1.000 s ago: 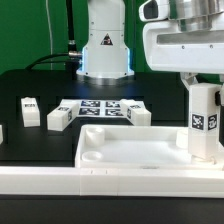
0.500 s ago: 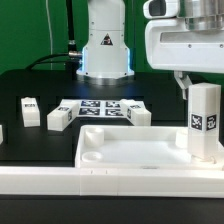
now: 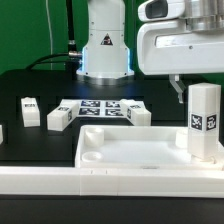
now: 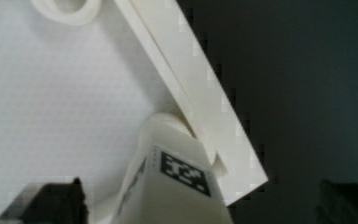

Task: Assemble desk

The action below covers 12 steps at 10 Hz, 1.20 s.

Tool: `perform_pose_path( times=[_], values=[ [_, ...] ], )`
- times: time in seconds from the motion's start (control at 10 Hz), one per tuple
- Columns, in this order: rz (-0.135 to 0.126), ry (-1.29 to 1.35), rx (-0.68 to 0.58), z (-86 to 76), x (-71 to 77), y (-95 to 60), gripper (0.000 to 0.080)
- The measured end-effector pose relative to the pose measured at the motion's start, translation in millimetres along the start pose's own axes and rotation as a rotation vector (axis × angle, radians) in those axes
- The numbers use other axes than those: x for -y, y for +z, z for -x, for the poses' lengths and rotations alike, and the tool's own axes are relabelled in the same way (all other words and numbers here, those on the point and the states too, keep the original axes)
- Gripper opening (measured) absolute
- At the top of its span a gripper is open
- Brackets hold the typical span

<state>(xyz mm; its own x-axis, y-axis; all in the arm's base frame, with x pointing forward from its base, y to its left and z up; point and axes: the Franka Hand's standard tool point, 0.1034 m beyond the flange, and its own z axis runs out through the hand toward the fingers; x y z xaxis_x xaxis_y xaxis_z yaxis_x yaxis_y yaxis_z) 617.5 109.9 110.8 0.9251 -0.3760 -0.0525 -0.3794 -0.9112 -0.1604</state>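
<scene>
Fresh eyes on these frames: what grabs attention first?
A white square plastic post leg with a black-and-white tag stands upright in the corner of the large white rimmed rectangular slab at the exterior view's right. The arm's pincer hangs open over the leg's top, its visible finger clear of it. Behind, short white legs lie loose on the black table, either side of the marker board.
</scene>
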Motion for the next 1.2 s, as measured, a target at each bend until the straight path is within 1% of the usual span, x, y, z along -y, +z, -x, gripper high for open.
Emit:
perform_pose_path(
  times=[0.1, 0.2, 0.3, 0.5, 0.7, 0.8, 0.9, 1.0, 1.1, 1.2],
  values=[
    [0.023, -0.112, -0.006, -1.3, -2.8, -0.5, 0.0648],
    [0.031, -0.186, -0.009, -2.5, -3.4, -1.2, 0.0648],
    [0.048, -0.326, -0.016, -5.0, -3.5, -3.2, 0.0648],
    [0.068, -0.552, -0.017, -7.5, -5.0, -4.4, 0.0648],
    [0.076, -0.761, -0.012, -9.3, -5.5, -4.8, 0.0648],
    [0.08, -0.829, -0.01, -9.6, -6.1, -4.9, 0.0648],
    [0.08, -0.836, -0.01, -9.8, -6.5, -4.8, 0.0648],
    [0.08, -0.835, -0.01, -9.7, -6.4, -4.8, 0.0526],
    [0.08, -0.835, -0.01, -9.7, -6.4, -4.8, 0.0387],
    [0.081, -0.834, -0.01, -10.1, -6.9, -4.9, 0.0288]
  ],
)
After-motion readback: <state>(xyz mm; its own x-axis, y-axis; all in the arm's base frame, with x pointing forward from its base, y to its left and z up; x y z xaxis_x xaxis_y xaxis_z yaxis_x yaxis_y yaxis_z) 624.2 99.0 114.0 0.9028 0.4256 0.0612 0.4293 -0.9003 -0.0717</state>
